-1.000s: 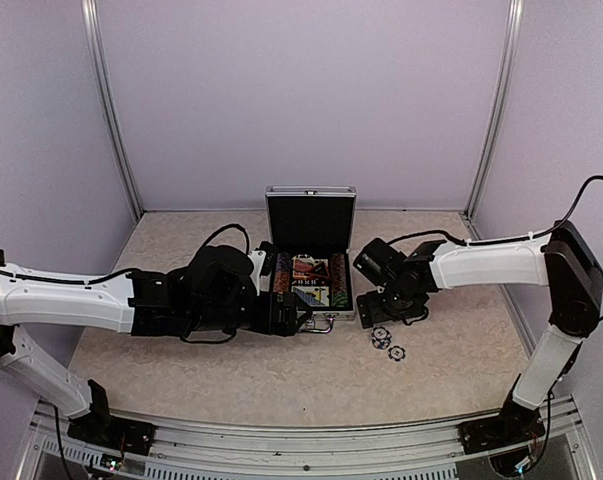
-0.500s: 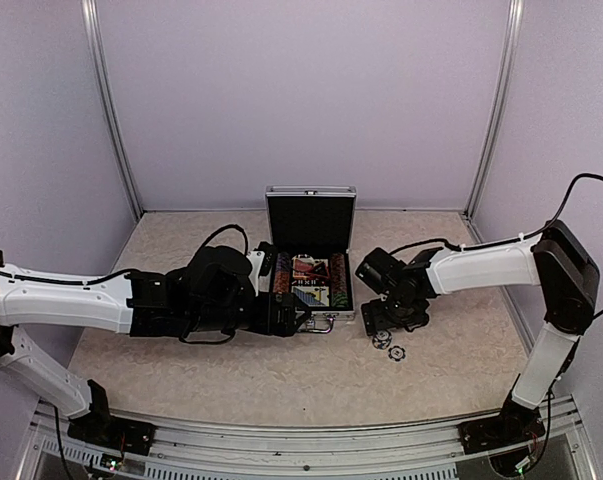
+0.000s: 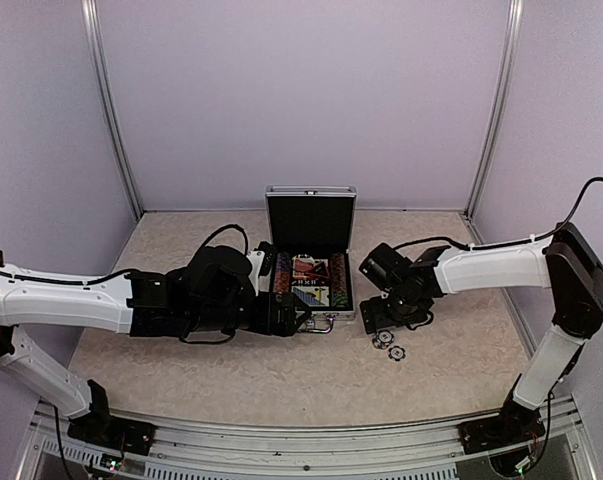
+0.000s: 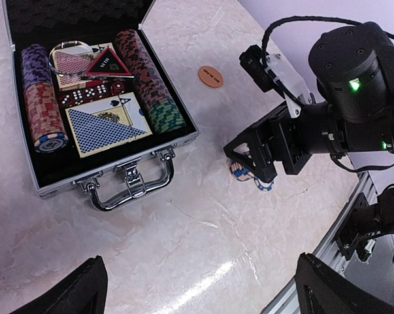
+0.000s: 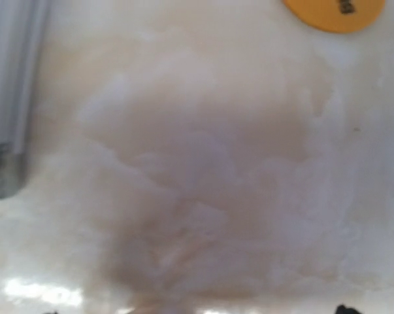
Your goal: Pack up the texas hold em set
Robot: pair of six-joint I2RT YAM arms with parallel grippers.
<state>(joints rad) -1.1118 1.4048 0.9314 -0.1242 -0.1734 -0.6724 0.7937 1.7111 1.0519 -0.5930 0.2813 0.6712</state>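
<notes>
Pale lilac walls (image 3: 301, 100) close in a beige marbled surface (image 3: 231, 370), and both arms reach toward its middle. Left claw (image 3: 289, 314) hovers low at the near-left corner of the silver case (image 4: 63, 185). Its fingers (image 4: 79, 291) are spread wide apart and empty, and its own camera shows them only as dark tips at the bottom corners. Right claw (image 4: 250, 162) is down close to the surface just right of the case's near-right corner, jaws parted with nothing gripped between them. Three striped loose chips (image 3: 382, 338) lie on the surface at its near side. Whether a fingertip touches the closest one is hard to tell, since the claw partly covers it. The right wrist view is blurred and gives only bare surface and the edge of an orange disc (image 5: 334, 10). That disc lies flat on the surface right of the case, apart from it.

The case sits open in the middle, with its black-lined lid (image 3: 310, 212) standing upright on the far side and its handle (image 4: 128, 191) toward the near edge. Inside, rows of poker chips (image 4: 147, 82) run along the left and right walls. Between them lie two card decks (image 4: 108, 124), the near one blue-backed and the far one red-backed. A row of red dice (image 4: 85, 97) sits between the decks, and a red and black triangular piece (image 4: 107, 62) rests on the far deck.
</notes>
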